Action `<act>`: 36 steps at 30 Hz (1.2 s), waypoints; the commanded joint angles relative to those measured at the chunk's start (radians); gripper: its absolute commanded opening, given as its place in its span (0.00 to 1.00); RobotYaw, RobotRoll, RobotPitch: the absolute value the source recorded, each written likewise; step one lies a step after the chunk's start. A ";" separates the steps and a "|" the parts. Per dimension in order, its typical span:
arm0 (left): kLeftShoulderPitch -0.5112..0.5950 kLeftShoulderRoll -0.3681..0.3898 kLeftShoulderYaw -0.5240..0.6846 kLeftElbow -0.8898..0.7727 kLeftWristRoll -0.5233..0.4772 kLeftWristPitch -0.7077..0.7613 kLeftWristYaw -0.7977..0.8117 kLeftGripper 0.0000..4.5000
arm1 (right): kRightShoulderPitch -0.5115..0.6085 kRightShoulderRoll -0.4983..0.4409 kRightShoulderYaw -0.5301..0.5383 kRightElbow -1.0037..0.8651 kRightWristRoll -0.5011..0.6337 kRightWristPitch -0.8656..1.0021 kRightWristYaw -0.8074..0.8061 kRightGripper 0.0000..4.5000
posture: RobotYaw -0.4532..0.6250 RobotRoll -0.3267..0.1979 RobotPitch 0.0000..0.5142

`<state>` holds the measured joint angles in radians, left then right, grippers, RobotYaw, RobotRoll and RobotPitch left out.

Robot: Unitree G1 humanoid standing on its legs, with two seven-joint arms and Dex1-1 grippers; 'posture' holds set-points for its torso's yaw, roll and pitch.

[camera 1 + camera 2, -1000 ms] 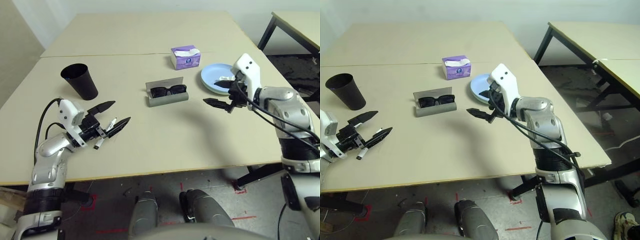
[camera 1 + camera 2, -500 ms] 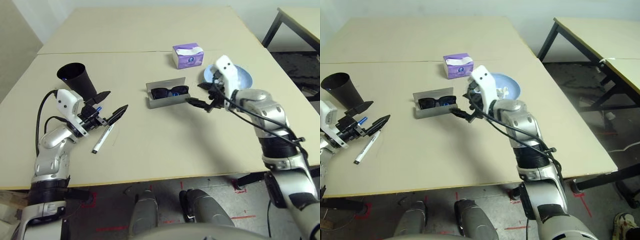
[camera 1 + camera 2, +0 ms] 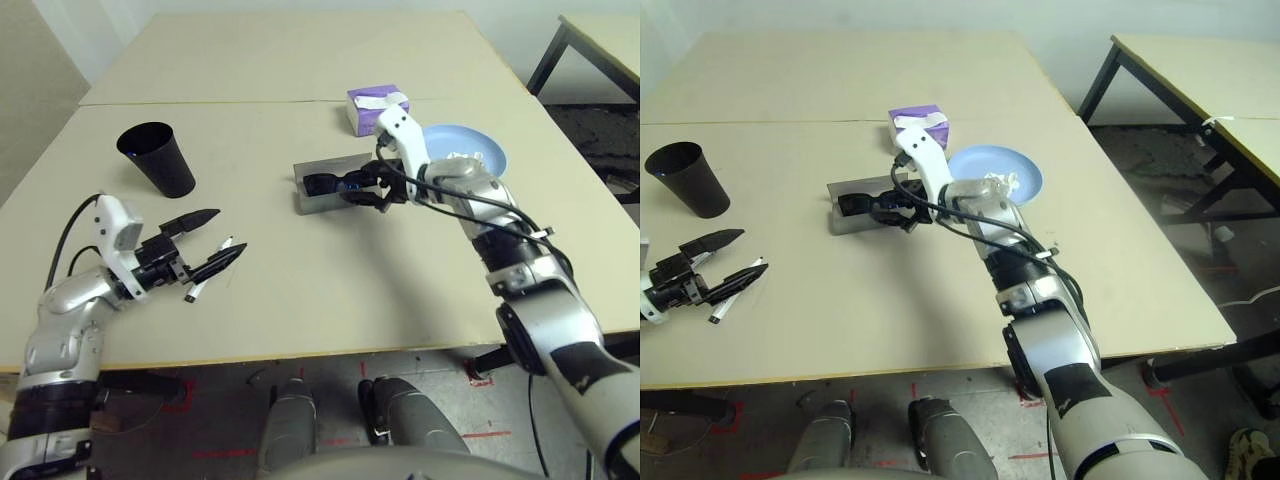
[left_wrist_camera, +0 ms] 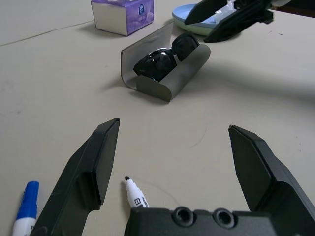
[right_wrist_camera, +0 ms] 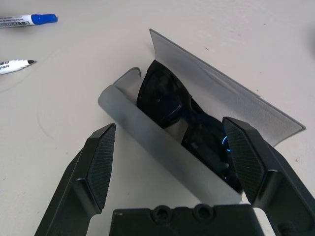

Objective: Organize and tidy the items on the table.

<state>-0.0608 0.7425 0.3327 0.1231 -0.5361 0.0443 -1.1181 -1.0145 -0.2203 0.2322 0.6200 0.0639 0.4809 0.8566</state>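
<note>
The grey glasses case [image 3: 335, 198] lies open mid-table with the black sunglasses [image 5: 182, 113] inside. My right gripper [image 3: 358, 190] hangs open just over them, one finger over the case's right end, the other in front of the case [image 5: 142, 130]. The white marker pens [image 3: 205, 280] lie near the front left, the blue-capped pen [image 4: 23, 219] beside the black-tipped pen [image 4: 135, 196]. Directly above them my left gripper [image 3: 228, 232] is open, holding nothing. The black cup [image 3: 158, 158] stands upright at the back left. A crumpled tissue [image 3: 462, 157] rests on the light-blue plate [image 3: 485, 150].
A purple tissue box [image 3: 375, 108] sits behind the case, next to the plate. A thin seam [image 3: 200, 103] crosses the table beyond it. Another table with dark legs [image 3: 1200, 60] stands to the right. Bare tabletop lies between the pens and the case.
My right gripper has swung left from beside the plate to over the open case. My left gripper has barely moved, still over the pens.
</note>
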 commanded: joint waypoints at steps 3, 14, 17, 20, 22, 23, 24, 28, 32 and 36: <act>0.018 -0.001 0.014 -0.017 0.005 -0.024 -0.003 1.00 | -0.036 0.001 -0.004 0.106 -0.016 -0.041 0.021 0.99 | 0.42 0.62 0.33; 0.031 -0.030 0.012 -0.076 0.000 -0.046 0.027 1.00 | -0.073 -0.005 0.002 0.234 -0.060 -0.085 0.057 0.99 | 0.43 0.62 0.32; 0.028 -0.039 0.009 -0.083 0.002 -0.050 0.038 1.00 | -0.071 -0.001 0.006 0.238 -0.070 -0.093 0.064 0.99 | 0.42 0.62 0.32; 0.027 -0.045 0.003 -0.079 0.006 -0.052 0.041 1.00 | -0.064 -0.001 0.011 0.233 -0.082 -0.099 0.071 0.99 | 0.42 0.62 0.32; 0.026 -0.049 -0.001 -0.073 0.009 -0.054 0.042 1.00 | -0.059 -0.005 0.011 0.224 -0.086 -0.097 0.077 0.99 | 0.42 0.62 0.32; 0.023 -0.050 -0.002 -0.071 0.010 -0.055 0.043 1.00 | -0.057 -0.009 0.009 0.220 -0.086 -0.096 0.081 0.99 | 0.42 0.62 0.32; 0.021 -0.051 -0.003 -0.068 0.011 -0.055 0.044 1.00 | -0.055 -0.014 0.007 0.215 -0.087 -0.095 0.084 0.99 | 0.42 0.62 0.32; -0.014 -0.051 0.005 -0.038 0.012 -0.049 0.060 1.00 | -0.048 -0.077 -0.017 0.145 -0.075 -0.066 0.108 0.99 | 0.41 0.62 0.31; -0.039 -0.055 0.007 -0.005 0.024 -0.058 0.084 1.00 | -0.026 -0.178 -0.068 -0.012 -0.030 0.012 0.143 0.99 | 0.41 0.62 0.31; -0.061 -0.070 -0.008 0.029 0.057 -0.072 0.123 1.00 | 0.056 -0.273 -0.138 -0.243 0.044 0.127 0.166 0.99 | 0.39 0.62 0.32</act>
<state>-0.1201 0.6824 0.3323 0.1327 -0.5047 -0.0181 -1.0110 -0.9926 -0.4754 0.1188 0.4591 0.0685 0.5575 1.0064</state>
